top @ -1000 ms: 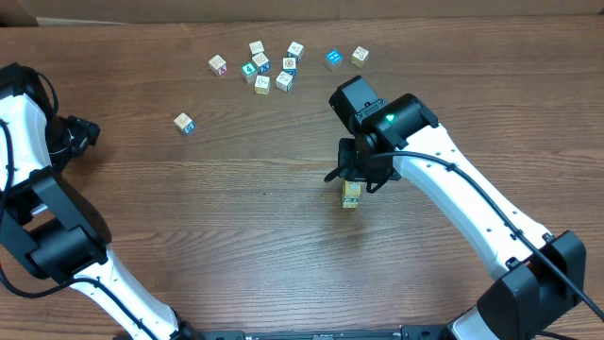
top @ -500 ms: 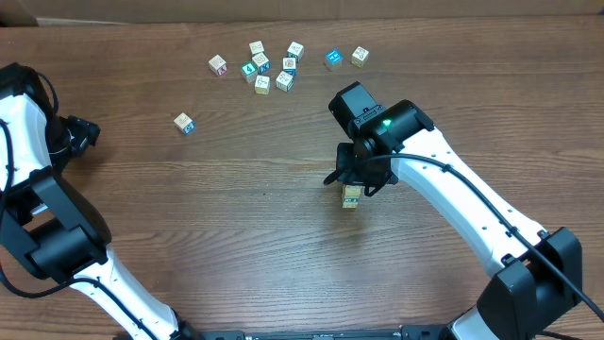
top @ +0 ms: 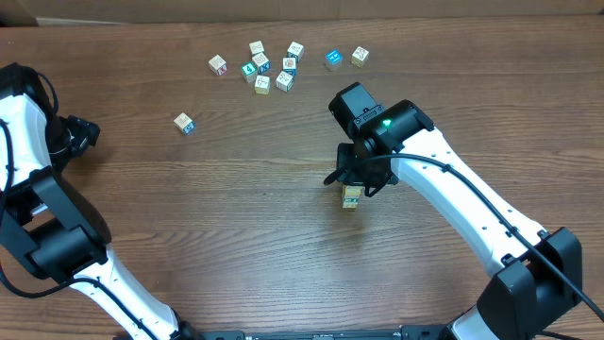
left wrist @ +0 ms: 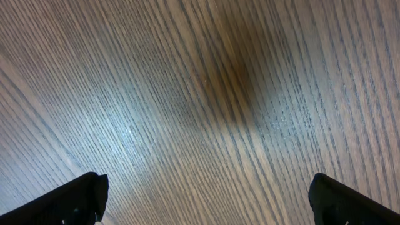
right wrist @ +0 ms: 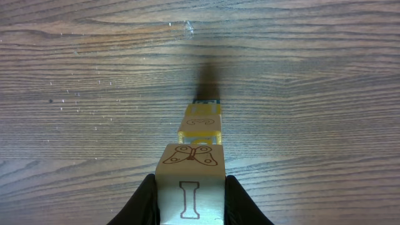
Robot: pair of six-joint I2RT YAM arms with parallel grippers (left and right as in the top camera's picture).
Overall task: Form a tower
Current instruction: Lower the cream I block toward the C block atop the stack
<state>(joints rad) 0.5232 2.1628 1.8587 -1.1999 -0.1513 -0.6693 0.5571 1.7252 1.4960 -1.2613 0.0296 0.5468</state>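
Clamping the top cube (right wrist: 189,164) w/ both fingers, the right gripper (right wrist: 190,195) sits over the tower (top: 350,196), which stands mid-tabletop (top: 217,227), well apart from the loose cubes (top: 269,68). Vs a sec ago the arm shifted slightly, then went still: prob the cube is seated and letting go comes next. The right wrist view shows the butterfly print and the cubes lined up beneath; overhead hides that under the arm. The left gripper (left wrist: 209,200) hangs wide apart, far left of the tower, over bare wood.
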